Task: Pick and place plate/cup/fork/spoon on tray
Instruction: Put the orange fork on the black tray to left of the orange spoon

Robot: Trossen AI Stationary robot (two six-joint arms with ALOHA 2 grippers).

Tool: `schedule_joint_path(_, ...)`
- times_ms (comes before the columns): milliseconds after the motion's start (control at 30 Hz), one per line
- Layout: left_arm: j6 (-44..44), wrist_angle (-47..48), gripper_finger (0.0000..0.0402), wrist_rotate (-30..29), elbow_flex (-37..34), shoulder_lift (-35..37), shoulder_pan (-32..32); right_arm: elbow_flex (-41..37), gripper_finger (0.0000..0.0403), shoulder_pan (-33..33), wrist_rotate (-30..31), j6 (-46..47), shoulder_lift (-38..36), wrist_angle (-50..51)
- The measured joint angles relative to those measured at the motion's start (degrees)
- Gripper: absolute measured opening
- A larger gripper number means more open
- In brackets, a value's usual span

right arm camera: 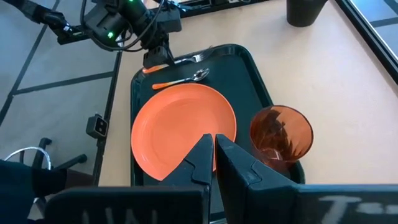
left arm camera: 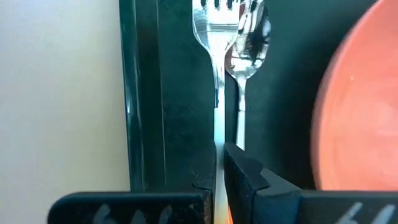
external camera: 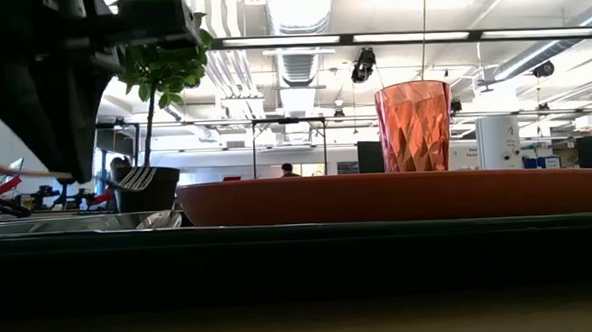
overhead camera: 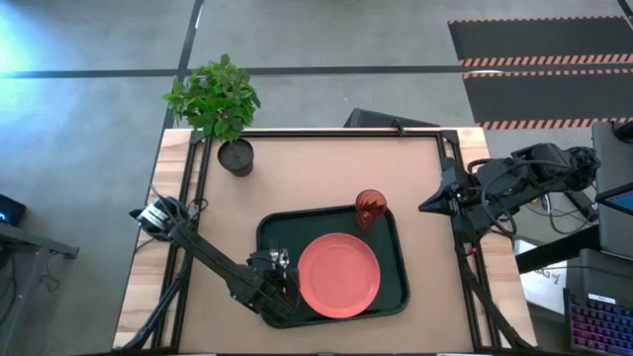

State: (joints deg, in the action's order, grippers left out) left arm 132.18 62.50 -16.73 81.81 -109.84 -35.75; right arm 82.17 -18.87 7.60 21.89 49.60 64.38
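The dark tray [overhead camera: 398,297] lies mid-table. On it are the coral plate [overhead camera: 339,276], the red-brown cup [overhead camera: 370,208] upright in its far right corner, and the spoon [right arm camera: 181,80] lying flat left of the plate. My left gripper [overhead camera: 280,280] is over the tray's left strip, shut on the fork [left arm camera: 209,37], right beside the spoon's handle. In the low view the fork's tines [external camera: 136,178] stand above the tray's rim [external camera: 299,231]. My right gripper [overhead camera: 427,206] waits shut and holding nothing, high at the table's right edge. My left gripper pinches the fork's handle [left arm camera: 216,140] between its two fingers, and a bit of orange shows in the gap. The fingers come from above, nearly straight down, across the fork. The tines [right arm camera: 200,57] point toward the tray's far side. The fork sits roughly level above the tray floor.
A dark pot with a leafy plant [overhead camera: 235,156] stands at the table's far left corner. Bare tabletop [overhead camera: 316,168] lies between the tray and the far edge, and a narrow strip [left arm camera: 62,93] lies left of the tray.
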Motion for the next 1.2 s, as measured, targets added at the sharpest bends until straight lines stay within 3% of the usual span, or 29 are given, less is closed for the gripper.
schedule_joint_path(567,0.0,-9.3,0.0,0.3,-7.7,0.0,0.0,0.0,0.0008,0.0,0.0,0.7,0.0,-0.4)
schedule_joint_path(1200,-0.4,-14.9,0.0,1.2,-10.9,0.0,-0.1,0.0,0.0008,0.0,0.0,0.7,0.0,-2.0)
